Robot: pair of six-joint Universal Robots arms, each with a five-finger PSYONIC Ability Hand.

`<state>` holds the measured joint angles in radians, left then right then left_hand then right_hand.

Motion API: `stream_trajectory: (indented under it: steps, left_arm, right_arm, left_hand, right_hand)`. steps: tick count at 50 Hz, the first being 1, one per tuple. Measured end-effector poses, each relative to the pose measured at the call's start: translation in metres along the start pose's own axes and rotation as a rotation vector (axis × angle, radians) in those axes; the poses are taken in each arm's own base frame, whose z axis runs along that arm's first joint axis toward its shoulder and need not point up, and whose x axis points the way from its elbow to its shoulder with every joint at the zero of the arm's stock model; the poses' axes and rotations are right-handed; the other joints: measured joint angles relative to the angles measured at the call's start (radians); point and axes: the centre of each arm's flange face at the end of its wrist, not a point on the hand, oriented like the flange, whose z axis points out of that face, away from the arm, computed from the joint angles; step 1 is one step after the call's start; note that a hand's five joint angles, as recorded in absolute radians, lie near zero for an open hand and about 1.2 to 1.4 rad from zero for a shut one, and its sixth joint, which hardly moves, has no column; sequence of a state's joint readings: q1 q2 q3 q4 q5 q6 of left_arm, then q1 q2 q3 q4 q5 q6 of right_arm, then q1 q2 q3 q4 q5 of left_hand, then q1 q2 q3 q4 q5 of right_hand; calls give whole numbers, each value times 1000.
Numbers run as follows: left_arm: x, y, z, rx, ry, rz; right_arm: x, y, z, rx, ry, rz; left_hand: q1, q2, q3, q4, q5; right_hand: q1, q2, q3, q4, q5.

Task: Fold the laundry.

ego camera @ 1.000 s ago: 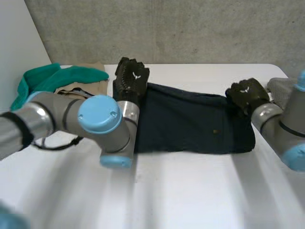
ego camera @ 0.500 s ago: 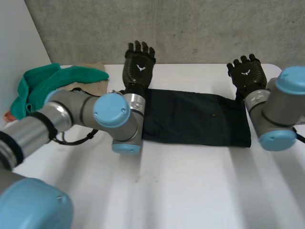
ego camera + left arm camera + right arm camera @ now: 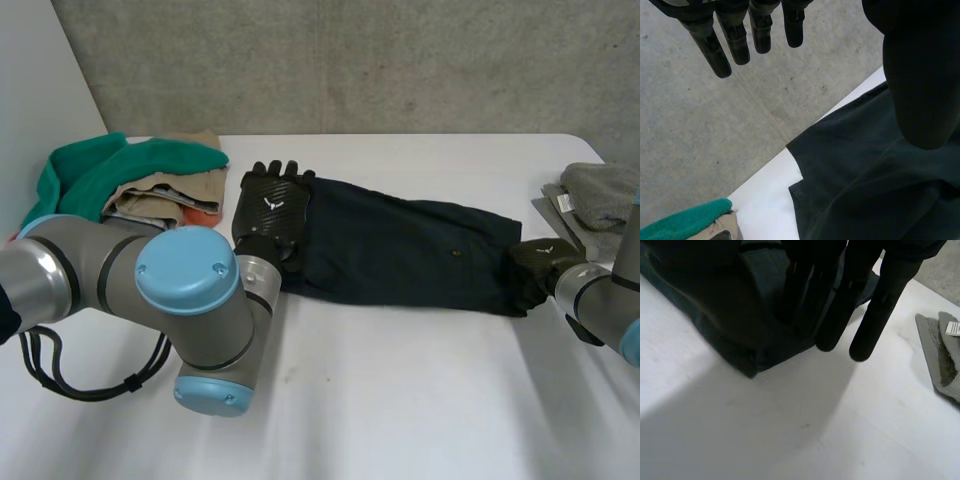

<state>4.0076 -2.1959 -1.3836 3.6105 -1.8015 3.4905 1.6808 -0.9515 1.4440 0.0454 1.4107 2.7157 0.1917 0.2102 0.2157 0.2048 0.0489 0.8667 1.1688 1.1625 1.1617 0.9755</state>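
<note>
- Showing a white table set before a grey concrete wall.
- Finding, at the table's far left end, a teal cloth bunched in a heap and draping partly over a tan garment beside it.
- Coming next to the left hand, held palm down over the left end of the dark navy garment, by that end's far corner; not being able to tell whether it is touching the cloth.
- Reading that hand as open in the left wrist view: keeping its fingers straight and spread away from the thumb, gripping nothing, with the garment's edge and a strip of bare table lying beneath.
- Following the navy garment across the middle of the table as a long flat band, running from the left hand to the right hand, its right end sitting slightly nearer the camera than its left.
- Reaching the right hand at the garment's right end, over its near corner.
- Reading that hand as open too in the right wrist view: extending straight fingers across the corner of the cloth, pinching nothing, with the fingertips passing just beyond the cloth's edge over white table.
- Ending at the table's right end with a folded grey cloth bearing a small white label, lying apart from the navy garment.
</note>
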Motion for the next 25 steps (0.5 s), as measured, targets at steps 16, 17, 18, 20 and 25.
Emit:
stream_trajectory:
  steps: [16,17,18,20,25]
  left_arm:
    - [-19,-35,-22,49,-21,-32]
    - [-20,-36,-24,49,-21,-35]
    - [-21,-36,-26,47,-21,-40]
    - [-22,-36,-30,42,-20,-54]
    - [-24,-33,-38,27,-16,-88]
  right_arm:
    - [53,-62,-30,195,323,-386]
    - [51,-64,-30,199,325,-406]
    - [48,-67,-31,206,321,-429]
    - [29,-74,-32,240,287,-467]
    - [-14,-75,-37,296,148,-338]
  left_hand:
    - [0,0,0,0,0]
    - [0,0,0,0,0]
    - [0,0,0,0,0]
    - [0,0,0,0,0]
    - [0,0,0,0,0]
  right_hand:
    - [0,9,29,38,50]
    - [0,9,29,38,50]
    - [13,4,26,36,47]
    - [72,-117,-106,-102,-91]
    - [-328,-638,-628,-628,-637]
